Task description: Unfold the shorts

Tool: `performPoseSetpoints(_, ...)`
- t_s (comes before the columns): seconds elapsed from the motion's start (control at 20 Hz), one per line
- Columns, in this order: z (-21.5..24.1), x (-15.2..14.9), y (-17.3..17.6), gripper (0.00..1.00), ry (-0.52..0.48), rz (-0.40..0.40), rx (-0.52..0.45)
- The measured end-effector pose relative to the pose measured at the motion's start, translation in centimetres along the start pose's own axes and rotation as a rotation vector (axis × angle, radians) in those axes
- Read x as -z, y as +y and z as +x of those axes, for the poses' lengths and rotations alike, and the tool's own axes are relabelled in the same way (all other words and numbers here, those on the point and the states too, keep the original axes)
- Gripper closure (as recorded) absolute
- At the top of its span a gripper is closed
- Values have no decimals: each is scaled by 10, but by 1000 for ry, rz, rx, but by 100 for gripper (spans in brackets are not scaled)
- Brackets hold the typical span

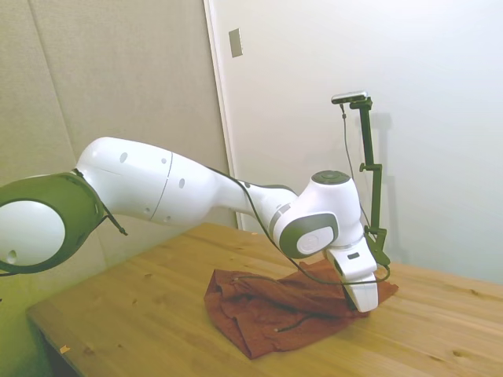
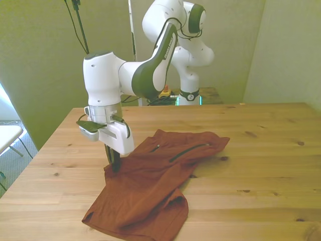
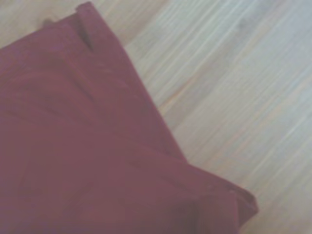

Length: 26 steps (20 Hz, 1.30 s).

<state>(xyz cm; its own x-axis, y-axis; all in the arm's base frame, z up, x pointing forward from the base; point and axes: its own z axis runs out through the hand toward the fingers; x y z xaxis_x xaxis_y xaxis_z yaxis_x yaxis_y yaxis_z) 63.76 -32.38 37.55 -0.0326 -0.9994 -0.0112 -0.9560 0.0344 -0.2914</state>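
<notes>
The arm reaches low over the table (image 2: 261, 150), wrist pointing straight down. The gripper (image 2: 115, 164) meets the shorts (image 2: 150, 186) at their 9 o'clock edge in the front view; the fingers are nearly closed

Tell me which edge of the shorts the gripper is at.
The gripper is down at the shorts' edge on the front view's left, not the pocket-line end toward the right.

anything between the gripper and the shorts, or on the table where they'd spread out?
Nothing visible. The gripper is already down at the edge of the shorts on the front view's left, and the table around them is bare wood.
</notes>
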Motion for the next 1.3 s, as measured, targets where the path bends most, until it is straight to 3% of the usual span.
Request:
performPoseSetpoints(0.2, -29, 30, -23, 100, -157, 95, 69)
performPoseSetpoints(0.45, -65, 47, -48, 100, -307, 141, 161)
performPoseSetpoints(0.9, -143, 59, -112, 100, -359, 178, 295)
performPoseSetpoints(1.3, -247, 42, -143, 100, -363, 150, 394)
